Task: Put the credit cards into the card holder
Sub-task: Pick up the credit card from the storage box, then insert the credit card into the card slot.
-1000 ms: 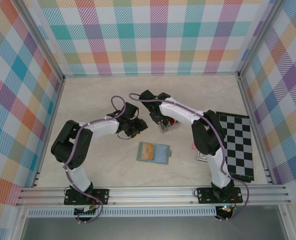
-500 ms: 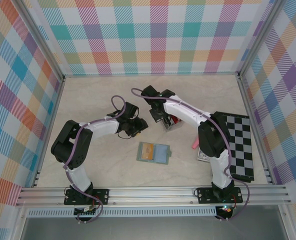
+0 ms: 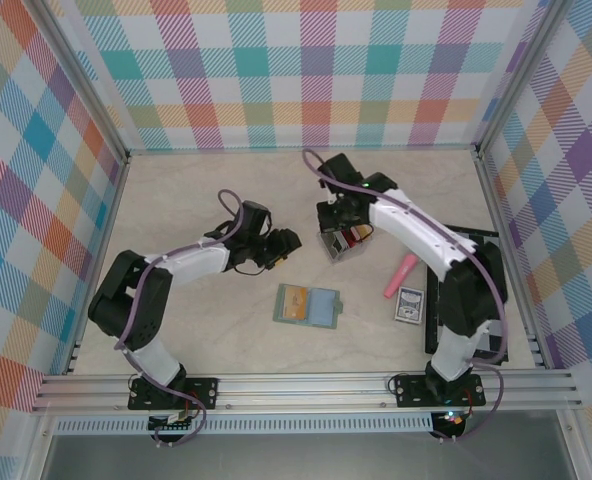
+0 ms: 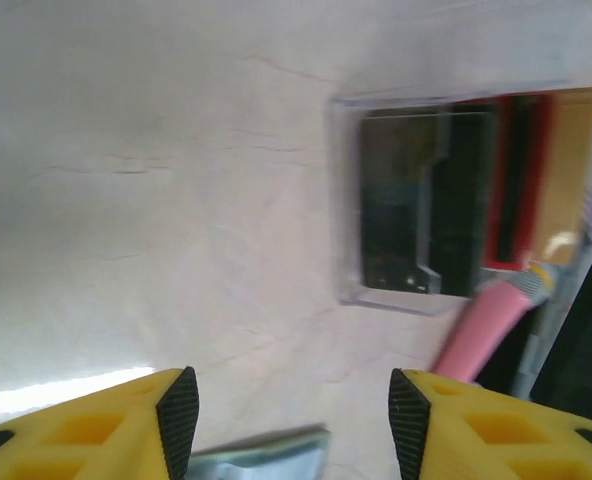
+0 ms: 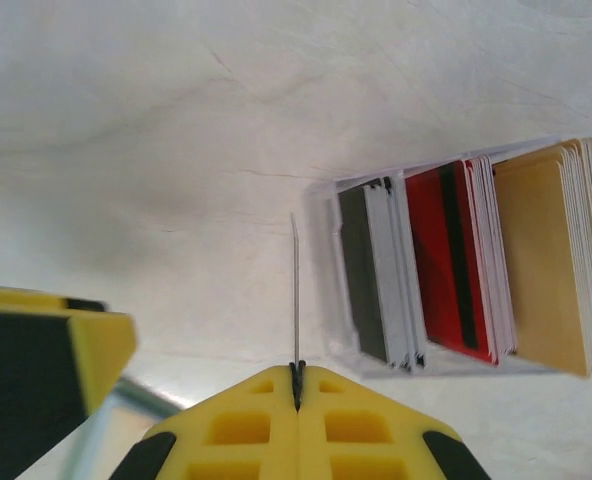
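The card holder lies open on the table, sage green, with a tan-orange card on its left half. Several credit cards, black, red and tan, stand in a clear rack. My right gripper is shut on one thin card, seen edge-on, held just left of the rack. My left gripper is open with nothing between its fingers. It hovers left of the rack, and a corner of the card holder lies below it.
A pink stick and a blue patterned card box lie right of the card holder. A checkerboard lies along the right side under the right arm. Frame rails border the table.
My right arm has swung back and to the right, with its jaws closed on a card at the rack, and no longer covers the pink stick and blue box. My left gripper has opened wider.
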